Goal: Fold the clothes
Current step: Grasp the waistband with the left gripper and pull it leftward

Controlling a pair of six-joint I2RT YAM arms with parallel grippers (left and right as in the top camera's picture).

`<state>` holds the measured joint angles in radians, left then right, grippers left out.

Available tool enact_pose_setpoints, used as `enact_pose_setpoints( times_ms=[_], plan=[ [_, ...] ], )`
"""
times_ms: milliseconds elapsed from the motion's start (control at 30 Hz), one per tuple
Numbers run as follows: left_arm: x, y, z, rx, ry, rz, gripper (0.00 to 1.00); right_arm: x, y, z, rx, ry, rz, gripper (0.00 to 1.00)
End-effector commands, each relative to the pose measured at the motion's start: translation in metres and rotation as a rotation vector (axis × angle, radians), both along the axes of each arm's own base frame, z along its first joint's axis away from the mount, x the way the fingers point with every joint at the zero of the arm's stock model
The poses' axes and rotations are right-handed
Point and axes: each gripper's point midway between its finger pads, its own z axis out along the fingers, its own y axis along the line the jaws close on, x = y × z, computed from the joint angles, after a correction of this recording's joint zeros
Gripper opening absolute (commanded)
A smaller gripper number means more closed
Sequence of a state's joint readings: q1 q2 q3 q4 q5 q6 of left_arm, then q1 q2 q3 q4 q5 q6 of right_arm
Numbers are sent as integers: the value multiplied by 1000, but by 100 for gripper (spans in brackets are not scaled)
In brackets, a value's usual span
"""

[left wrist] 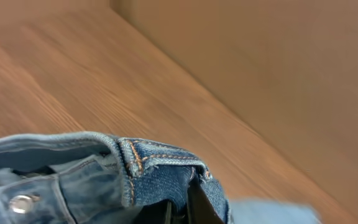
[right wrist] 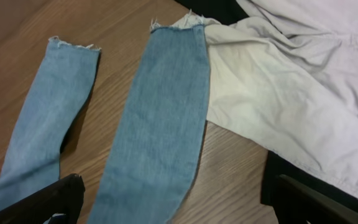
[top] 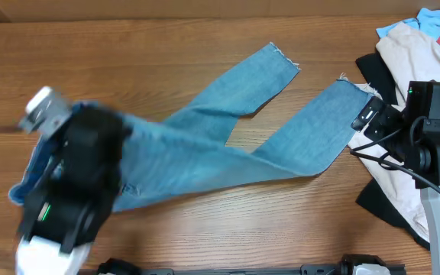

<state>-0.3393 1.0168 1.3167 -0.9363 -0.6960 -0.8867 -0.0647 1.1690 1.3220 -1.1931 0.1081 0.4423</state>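
Jeans are held up at the waist, leg ends on the table reaching toward the beige garment, one frayed hem touching it. Farthest from that garment, the left gripper is clamped on the waistband. The right gripper hangs beside the garment, jaws wide apart. The jeans look to be still getting laid out flat; next, the waistband probably needs laying down away from the hems.

left tool | clamped on jeans waistband | button showing | table beneath
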Motion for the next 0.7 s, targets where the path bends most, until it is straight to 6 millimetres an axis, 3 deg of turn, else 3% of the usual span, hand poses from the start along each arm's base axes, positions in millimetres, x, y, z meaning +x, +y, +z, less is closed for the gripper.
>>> enact_pose_setpoints(
  times_ms=[0, 100, 200, 367, 500, 667],
  plan=[
    [33, 48, -23, 137, 89, 212, 4, 3, -2, 6, -30, -9, 32, 100],
    [66, 76, -47, 124, 178, 202, 4, 3, -2, 2, -31, 13, 38, 100],
    [84, 116, -59, 44, 218, 231, 4, 3, -2, -6, -28, 50, 38, 100],
    [97, 188, -65, -109, 205, 294, 4, 8, -2, -20, -23, 104, 39, 100],
    [95, 220, -91, -186, 252, 312, 4, 11, -3, -28, -20, 133, 40, 100],
    [83, 225, -128, -253, 376, 306, 38, 16, 0, -37, -12, 160, 60, 100]
  ],
)
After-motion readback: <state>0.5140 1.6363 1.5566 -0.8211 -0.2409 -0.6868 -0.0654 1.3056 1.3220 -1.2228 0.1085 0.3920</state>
